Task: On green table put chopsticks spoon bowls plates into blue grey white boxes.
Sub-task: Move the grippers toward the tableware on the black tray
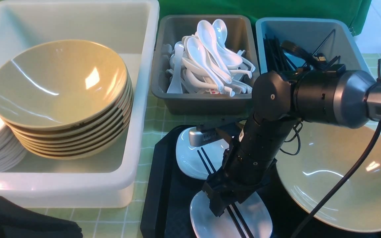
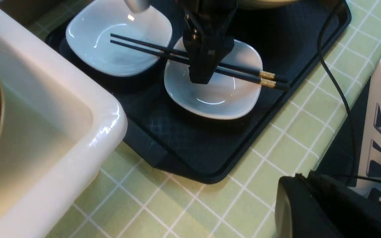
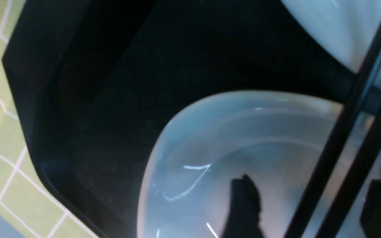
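Black chopsticks (image 2: 267,75) lie between the spread jaws of the right gripper (image 2: 201,77), not yet clamped, bridging two plates (image 2: 217,99) on a tray (image 2: 184,145) directly beneath it. A bowl (image 1: 342,178) sits just to its right. The left gripper (image 2: 309,205) is closed above the bench (image 2: 184,205).

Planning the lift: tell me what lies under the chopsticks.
A far plate and a near plate on the black tray; the chopsticks bridge both. The right end effector covers their middle, so whatever lies beneath there is hidden.

Chopsticks (image 2: 267,75) across plates (image 2: 210,99) on tray (image 2: 184,142)
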You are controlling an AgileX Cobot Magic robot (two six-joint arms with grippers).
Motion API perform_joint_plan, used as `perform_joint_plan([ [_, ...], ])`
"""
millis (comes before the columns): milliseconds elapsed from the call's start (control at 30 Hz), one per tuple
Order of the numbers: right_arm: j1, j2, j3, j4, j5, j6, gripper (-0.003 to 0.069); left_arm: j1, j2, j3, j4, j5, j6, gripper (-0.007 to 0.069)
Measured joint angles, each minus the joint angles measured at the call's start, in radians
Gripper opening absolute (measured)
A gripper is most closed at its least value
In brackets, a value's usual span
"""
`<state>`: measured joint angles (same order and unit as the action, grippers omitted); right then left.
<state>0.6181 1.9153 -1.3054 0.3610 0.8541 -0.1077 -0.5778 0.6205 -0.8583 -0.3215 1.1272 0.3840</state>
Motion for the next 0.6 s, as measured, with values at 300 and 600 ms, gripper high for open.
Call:
perform_joint_plan([
  [300, 0.004, 0.009, 0.000, 0.001, 0.011, 0.000, 0.0061, 0.000, 0.000, 0.000, 0.000, -0.003, -0.001, -0.0001],
  [600, 0.004, -0.017, -0.070, -0.003, 0.107, -0.024, 0.0058, 0.000, 0.000, 0.000, -0.033, -0.019, -0.001, -0.0001],
])
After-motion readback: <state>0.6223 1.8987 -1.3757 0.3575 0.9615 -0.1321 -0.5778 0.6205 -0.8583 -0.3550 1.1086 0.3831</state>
